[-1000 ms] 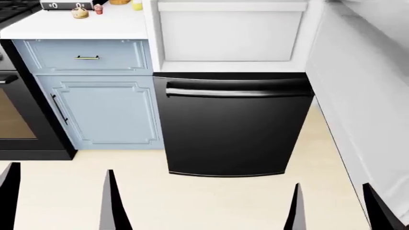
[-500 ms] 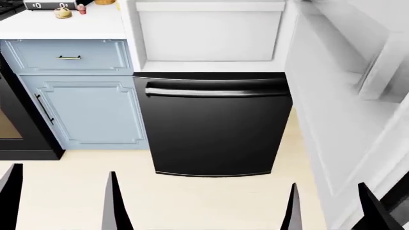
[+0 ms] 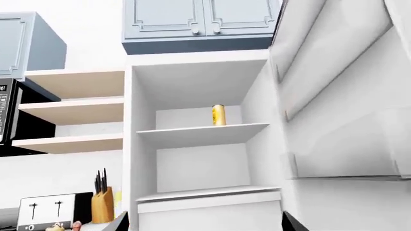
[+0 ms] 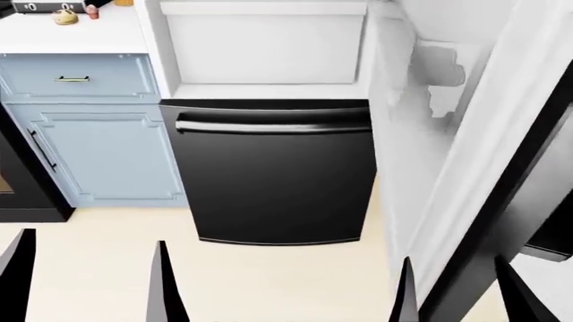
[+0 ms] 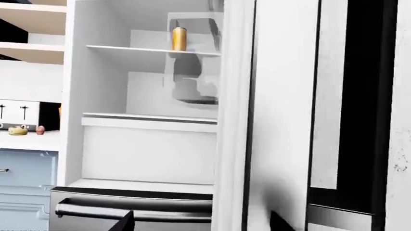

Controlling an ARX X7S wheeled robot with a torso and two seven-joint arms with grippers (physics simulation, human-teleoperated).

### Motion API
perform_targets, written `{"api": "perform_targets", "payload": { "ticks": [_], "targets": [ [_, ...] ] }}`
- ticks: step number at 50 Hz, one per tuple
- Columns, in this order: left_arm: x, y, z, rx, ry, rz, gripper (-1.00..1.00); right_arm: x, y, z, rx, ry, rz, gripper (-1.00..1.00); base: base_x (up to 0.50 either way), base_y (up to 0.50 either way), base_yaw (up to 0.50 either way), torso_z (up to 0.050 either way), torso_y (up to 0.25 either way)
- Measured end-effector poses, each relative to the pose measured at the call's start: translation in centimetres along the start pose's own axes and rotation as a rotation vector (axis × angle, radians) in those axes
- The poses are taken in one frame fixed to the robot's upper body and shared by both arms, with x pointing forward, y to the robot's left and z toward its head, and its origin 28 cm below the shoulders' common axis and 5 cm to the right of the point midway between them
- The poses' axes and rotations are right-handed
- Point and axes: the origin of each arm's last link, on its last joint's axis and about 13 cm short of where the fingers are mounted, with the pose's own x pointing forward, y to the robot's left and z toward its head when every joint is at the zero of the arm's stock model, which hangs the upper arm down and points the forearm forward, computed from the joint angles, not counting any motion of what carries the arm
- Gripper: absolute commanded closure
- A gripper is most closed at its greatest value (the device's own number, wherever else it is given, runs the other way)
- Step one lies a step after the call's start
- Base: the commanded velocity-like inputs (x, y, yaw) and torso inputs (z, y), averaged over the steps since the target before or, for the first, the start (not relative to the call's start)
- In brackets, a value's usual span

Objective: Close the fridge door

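The fridge door [image 4: 488,154] stands open at the right of the head view, its white moulded lining facing the open compartment and its black edge running down to the floor. In the right wrist view the fridge door [image 5: 234,120] is seen edge-on, white beside glossy black. The left wrist view has its white lining [image 3: 340,110] filling one side. My right gripper [image 4: 461,302] is open, and the door's lower edge shows between its fingers; contact cannot be judged. That gripper [image 5: 202,226] holds nothing. My left gripper [image 4: 90,295] is open and empty over the floor, with only its fingertips [image 3: 119,224] showing.
A wide black drawer front [image 4: 268,181] with a horizontal bar handle sits below the open white compartment. Pale blue cabinets [image 4: 98,154] and a white counter [image 4: 72,37] lie to its left, then a black oven [image 4: 18,188]. A yellow can [image 3: 218,114] stands on a fridge shelf.
The head view has swung to the right, so the drawer and cabinets slid left. The open door now fills the right side, its black edge showing between my right fingers.
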Motion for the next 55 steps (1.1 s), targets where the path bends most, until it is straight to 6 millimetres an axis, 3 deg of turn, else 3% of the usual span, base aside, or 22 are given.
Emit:
{"api": "perform_targets", "payload": {
  "ticks": [55],
  "targets": [
    [-0.06,-0.20,0.06,0.002,0.000,-0.016,-1.00,-0.02,0.16,0.02,0.012,-0.001,0.035,-1.00,-0.08,-0.35,0.00,0.000,0.000]
  ]
}}
